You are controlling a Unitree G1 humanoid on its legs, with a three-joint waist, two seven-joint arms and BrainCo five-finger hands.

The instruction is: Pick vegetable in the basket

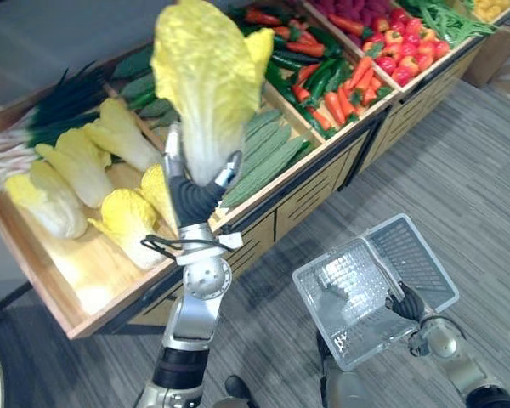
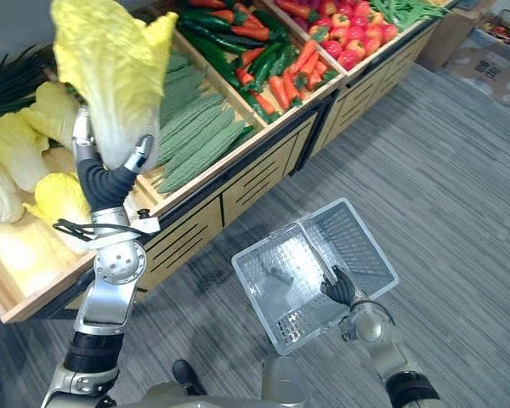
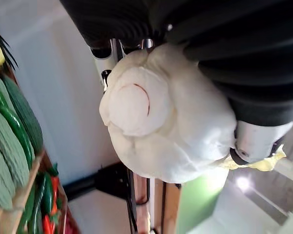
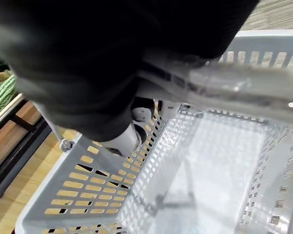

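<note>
My left hand (image 1: 195,183) is shut on a napa cabbage (image 1: 206,85), yellow-leaved with a white base, held upright high above the wooden stand. Its pale cut stem end (image 3: 136,105) faces the left wrist view, with fingers (image 3: 256,141) curled round it. Lower right, my right hand (image 1: 405,303) is shut on the handle (image 4: 244,80) of a grey plastic basket (image 1: 357,323), held over the floor. The basket (image 4: 205,165) has nothing in it. Cabbage and basket are well apart.
The wooden produce stand (image 1: 263,221) runs diagonally across the view. It holds more napa cabbages (image 1: 76,174), spring onions (image 1: 34,127), ridged green gourds (image 1: 268,153), cucumbers, carrots (image 1: 344,93), peppers (image 1: 404,47) and green beans. Grey wood-pattern floor (image 1: 459,170) lies to the right.
</note>
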